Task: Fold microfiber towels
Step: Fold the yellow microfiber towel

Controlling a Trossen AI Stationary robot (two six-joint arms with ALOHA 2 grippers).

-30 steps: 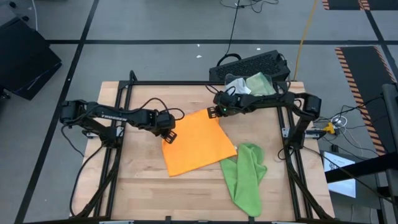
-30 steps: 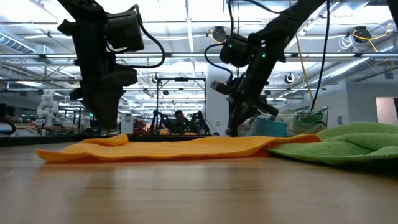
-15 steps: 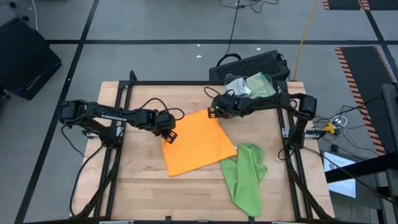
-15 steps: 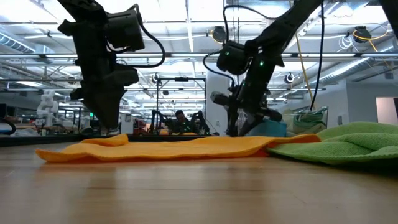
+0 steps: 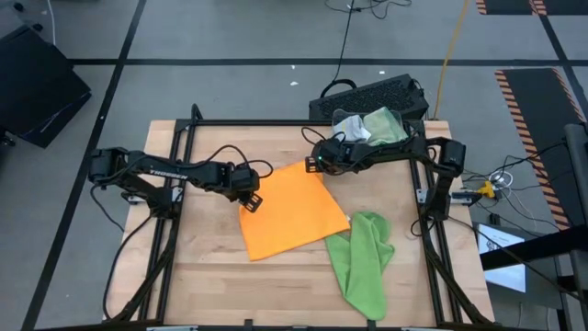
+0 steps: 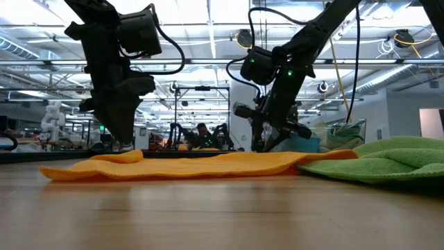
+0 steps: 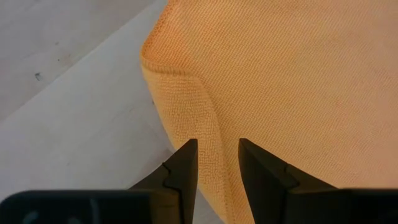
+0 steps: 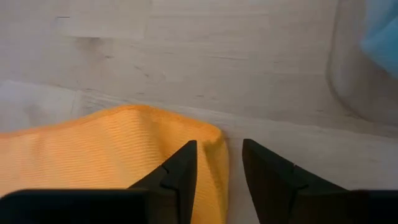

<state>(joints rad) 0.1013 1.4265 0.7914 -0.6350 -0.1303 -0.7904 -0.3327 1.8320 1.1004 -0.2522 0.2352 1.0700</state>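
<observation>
Orange towel (image 5: 292,211), corners under fingers.

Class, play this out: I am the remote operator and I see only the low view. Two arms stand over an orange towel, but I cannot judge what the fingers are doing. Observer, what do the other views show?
Observer: In the left wrist view, the left gripper has a raised fold of the orange towel between its fingers, near a corner.
Operator: And the right one?
Observer: The right gripper straddles another corner's edge, fingers apart, table beyond.
Operator: Where is the green towel really?
Observer: From above, the green towel lies crumpled by the orange one's near right corner.
</observation>
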